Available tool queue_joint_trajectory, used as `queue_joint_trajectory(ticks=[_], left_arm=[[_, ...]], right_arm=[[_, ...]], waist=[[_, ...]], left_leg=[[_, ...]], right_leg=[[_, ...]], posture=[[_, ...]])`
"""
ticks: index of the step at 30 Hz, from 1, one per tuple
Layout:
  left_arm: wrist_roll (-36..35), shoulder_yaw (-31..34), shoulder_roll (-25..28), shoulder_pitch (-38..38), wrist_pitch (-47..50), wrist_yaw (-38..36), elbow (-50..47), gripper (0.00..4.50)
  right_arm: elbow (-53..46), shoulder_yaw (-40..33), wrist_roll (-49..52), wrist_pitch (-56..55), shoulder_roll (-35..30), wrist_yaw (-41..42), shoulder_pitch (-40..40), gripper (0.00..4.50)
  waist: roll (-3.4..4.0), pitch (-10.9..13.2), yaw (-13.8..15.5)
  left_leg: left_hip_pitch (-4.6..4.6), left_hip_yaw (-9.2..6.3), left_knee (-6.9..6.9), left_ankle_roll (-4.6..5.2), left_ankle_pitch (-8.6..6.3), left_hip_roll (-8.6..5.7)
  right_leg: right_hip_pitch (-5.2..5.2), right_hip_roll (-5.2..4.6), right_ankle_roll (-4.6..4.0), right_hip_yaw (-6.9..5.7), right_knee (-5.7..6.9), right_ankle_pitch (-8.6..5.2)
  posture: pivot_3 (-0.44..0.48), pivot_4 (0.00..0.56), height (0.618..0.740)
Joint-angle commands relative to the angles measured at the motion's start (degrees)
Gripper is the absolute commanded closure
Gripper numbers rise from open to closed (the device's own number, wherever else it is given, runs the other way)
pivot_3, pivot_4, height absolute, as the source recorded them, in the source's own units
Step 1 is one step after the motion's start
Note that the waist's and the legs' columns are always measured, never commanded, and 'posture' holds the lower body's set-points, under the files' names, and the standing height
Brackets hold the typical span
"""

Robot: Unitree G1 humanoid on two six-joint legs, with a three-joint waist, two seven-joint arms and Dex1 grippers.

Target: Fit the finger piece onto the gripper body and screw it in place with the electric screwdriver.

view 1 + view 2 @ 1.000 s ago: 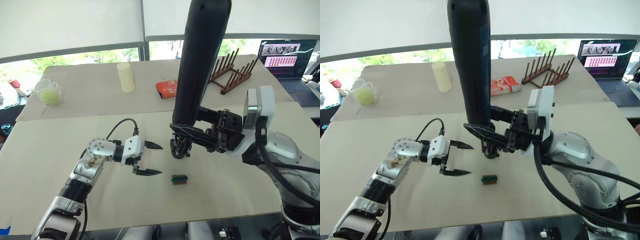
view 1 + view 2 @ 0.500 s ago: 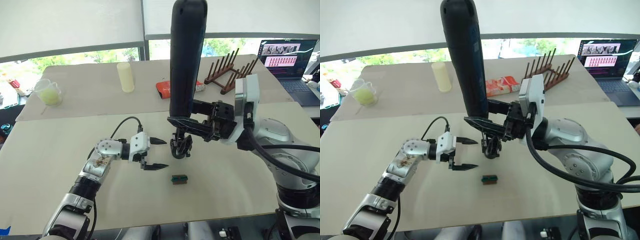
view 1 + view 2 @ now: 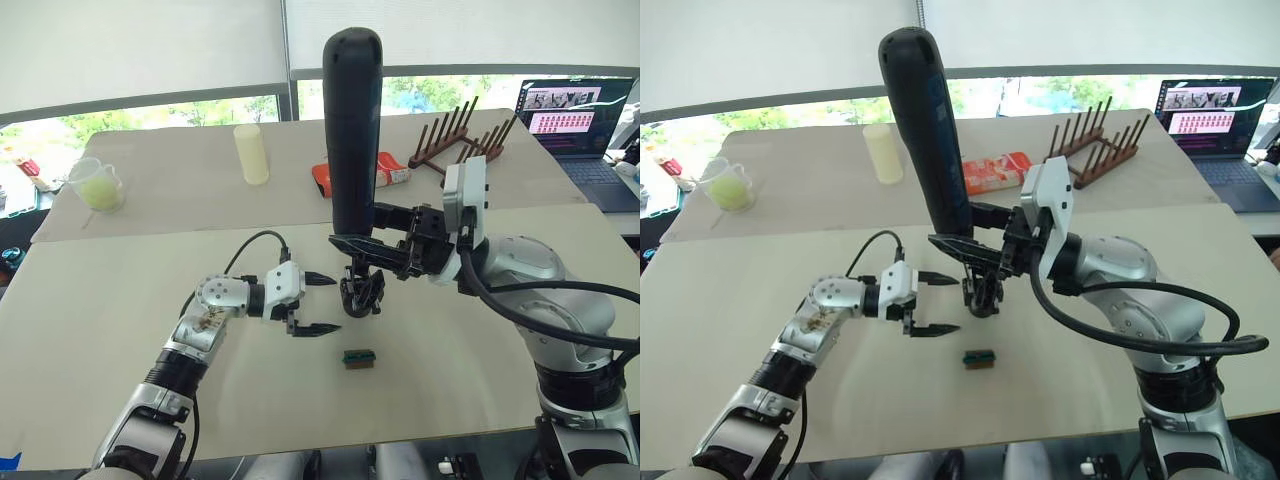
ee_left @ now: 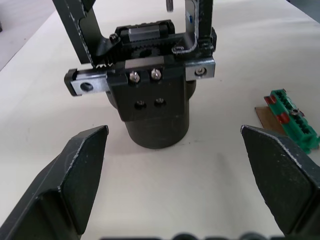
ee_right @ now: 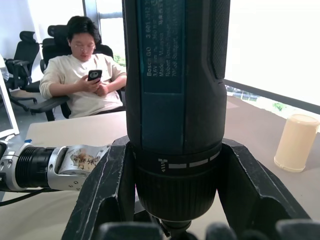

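head view, right gripper point(image 3: 368, 243): clenched on the electric screwdriver point(image 3: 352, 130), fingers clamped around its lower end. Tool stands near upright, bit end down.
head view, gripper body point(image 3: 361, 292): directly under the right gripper, on the table point(image 3: 90, 310), in line with the screwdriver's lower end. Bit contact: cannot tell.
head view, left gripper point(image 3: 318, 303): released, fingers spread wide, tips aimed at the gripper body from the robot's left, just beside it, not touching.
head view, green block point(image 3: 359, 357): on the table, nearer the robot than both grippers, just beyond the left gripper's nearer fingertip.
head view, far table: cream cylinder point(image 3: 251, 153), yellow-green cup point(image 3: 97, 184), orange box point(image 3: 333, 177) partly hidden behind the screwdriver, wooden rack point(image 3: 452, 145), laptop point(image 3: 577, 121), all well apart from both grippers.
finger piece: cannot pick it out in any view.
left wrist view, fingers point(image 4: 80, 174): wide apart, nothing between the pads.
left wrist view, gripper body: straight ahead past the fingertips, centred in the gap; dark round base, rail block with screws on top. Green block ahead of one fingertip, off to the side of the body.
right wrist view, fingers point(image 5: 107, 197): pressed on both sides of the screwdriver's collar; label text faces the camera.
right wrist view, background: left arm point(image 5: 55, 166) beyond the gripper; seated person point(image 5: 87, 75) holding a phone; cream cylinder off to one side.
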Motion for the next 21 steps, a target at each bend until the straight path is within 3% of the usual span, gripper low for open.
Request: queue_joint_trajectory(ticks=[1,21], left_arm=[[-0.1,0.2,-0.2,-0.5,-1.5,0.4,0.0,0.0],[0.4,0.0,-1.2,-1.3,-1.7,0.7,1.0,0.0]], right_arm=[[-1.6,-2.3,0.8,-1.2,-0.1,1.0,-0.5,2.6],[0.1,-1.6,-3.9,-2.5,0.7,4.0,0.8,2.6]], waist=[[0.0,0.0,0.0],[0.0,0.0,0.0]], left_leg=[[0.0,0.0,0.0,0.0,0.0,0.0],[0.0,0.0,0.01,0.0,0.0,0.0]], right_leg=[[0.0,0.0,0.0,0.0,0.0,0.0],[0.0,0.0,0.0,0.0,0.0,0.0]], posture=[[0.0,0.15,0.74],[0.0,0.15,0.74]])
